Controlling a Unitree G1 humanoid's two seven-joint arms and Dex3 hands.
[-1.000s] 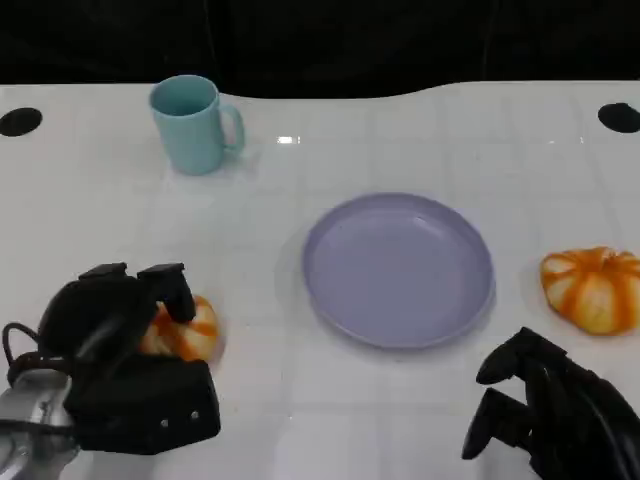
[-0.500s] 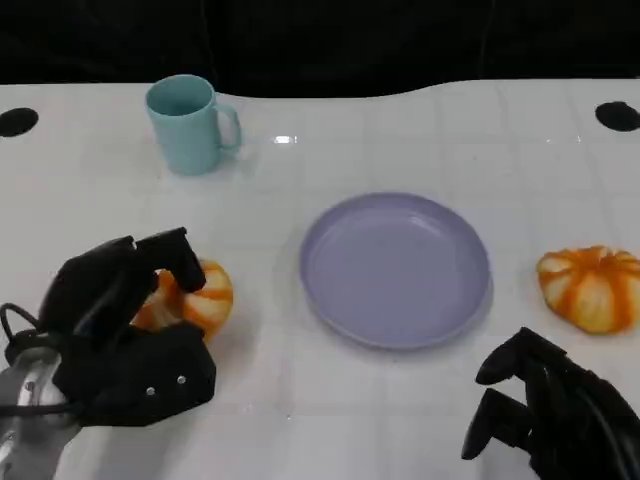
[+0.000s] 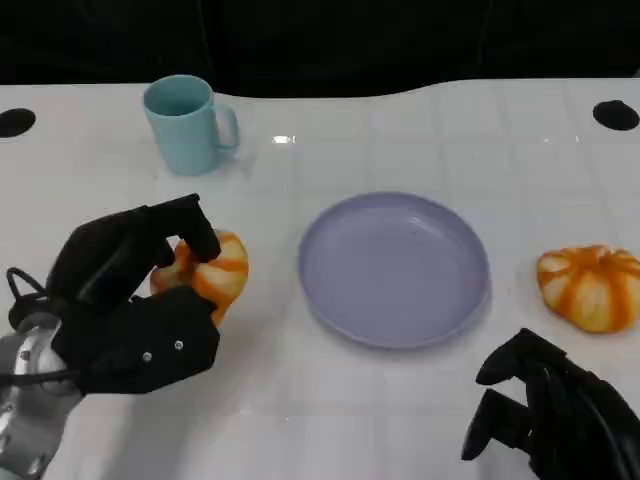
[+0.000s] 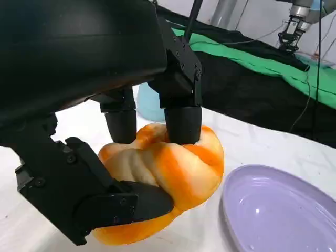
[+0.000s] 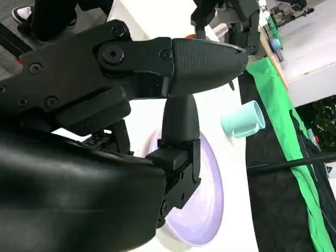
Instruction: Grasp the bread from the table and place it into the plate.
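Observation:
An orange-and-cream striped bread roll (image 3: 213, 270) is gripped by my left hand (image 3: 130, 300), lifted just left of the lavender plate (image 3: 395, 268). In the left wrist view the black fingers (image 4: 181, 115) press on top of the bread (image 4: 163, 181) with the thumb under it, and the plate rim (image 4: 278, 210) lies close beside it. A second striped roll (image 3: 590, 288) sits on the table right of the plate. My right hand (image 3: 550, 415) hovers over the table at the front right, fingers curled, holding nothing. The right wrist view shows the right hand's fingers (image 5: 178, 126) in front of the plate (image 5: 205, 194).
A light-blue mug (image 3: 187, 124) stands at the back left; it appears as well in the right wrist view as the mug (image 5: 242, 119). The white table (image 3: 330, 420) ends at a dark backdrop. Two black round holes (image 3: 18, 122) mark the far corners.
My left hand has carried the bread up and to the right, toward the plate. The right hand has stayed still.

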